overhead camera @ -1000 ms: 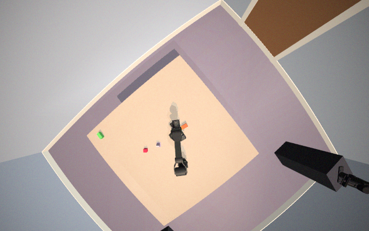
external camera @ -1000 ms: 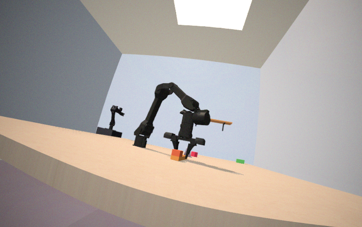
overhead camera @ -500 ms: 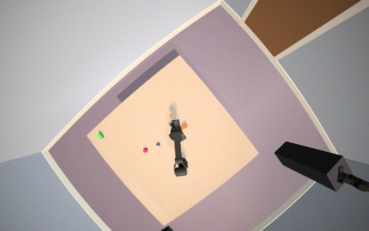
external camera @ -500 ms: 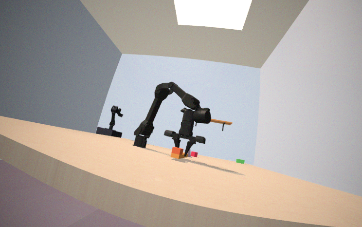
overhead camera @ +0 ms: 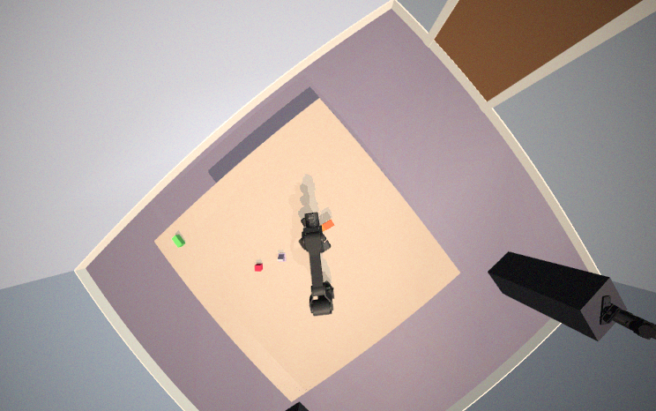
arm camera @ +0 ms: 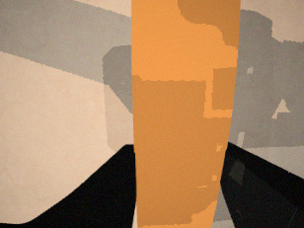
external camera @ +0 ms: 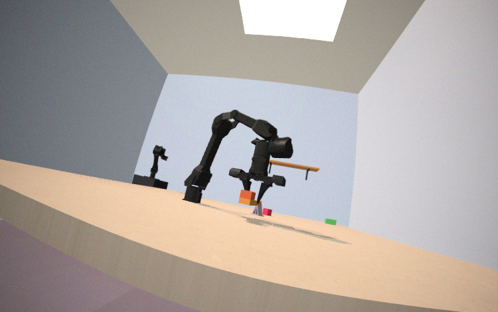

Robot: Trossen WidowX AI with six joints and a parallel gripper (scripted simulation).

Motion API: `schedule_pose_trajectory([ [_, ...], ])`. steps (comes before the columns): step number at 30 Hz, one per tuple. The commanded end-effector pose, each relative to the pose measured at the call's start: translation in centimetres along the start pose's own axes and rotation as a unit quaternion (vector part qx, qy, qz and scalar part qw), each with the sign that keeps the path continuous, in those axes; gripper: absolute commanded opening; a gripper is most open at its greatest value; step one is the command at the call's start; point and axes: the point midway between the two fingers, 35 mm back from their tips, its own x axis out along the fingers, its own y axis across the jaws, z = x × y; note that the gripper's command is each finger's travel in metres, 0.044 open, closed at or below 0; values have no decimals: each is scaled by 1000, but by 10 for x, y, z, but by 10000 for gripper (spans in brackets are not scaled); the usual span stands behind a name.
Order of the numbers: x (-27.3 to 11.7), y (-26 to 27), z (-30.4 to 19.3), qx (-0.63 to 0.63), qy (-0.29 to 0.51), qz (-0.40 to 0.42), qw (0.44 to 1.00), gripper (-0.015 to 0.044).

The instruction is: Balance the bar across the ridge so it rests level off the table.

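Observation:
The orange bar carries a red-orange block at one end. My gripper is shut on the bar, with one finger on each side of it, and holds it above the table, its shadow apart from it. The block is outside the wrist view. The small lavender ridge stands on the table to the left of the arm in the top view. The bar is not over it. The arm hides most of the bar and the fingers in that view.
A red cube sits close to the ridge. A green block lies near the table's left corner in the top view. Beyond the table are a wall shelf and another arm on a black box.

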Motion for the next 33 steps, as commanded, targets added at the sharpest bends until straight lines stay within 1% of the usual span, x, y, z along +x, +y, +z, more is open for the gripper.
schedule_pose_trajectory([
  [1, -12, -1, -1, -1, 3, -5, 1000, 0],
  [20, -56, 3, 2, -4, 4, -4, 1000, 0],
  [33, -57, -10, 49, -92, 2, -5, 996, 0],
])
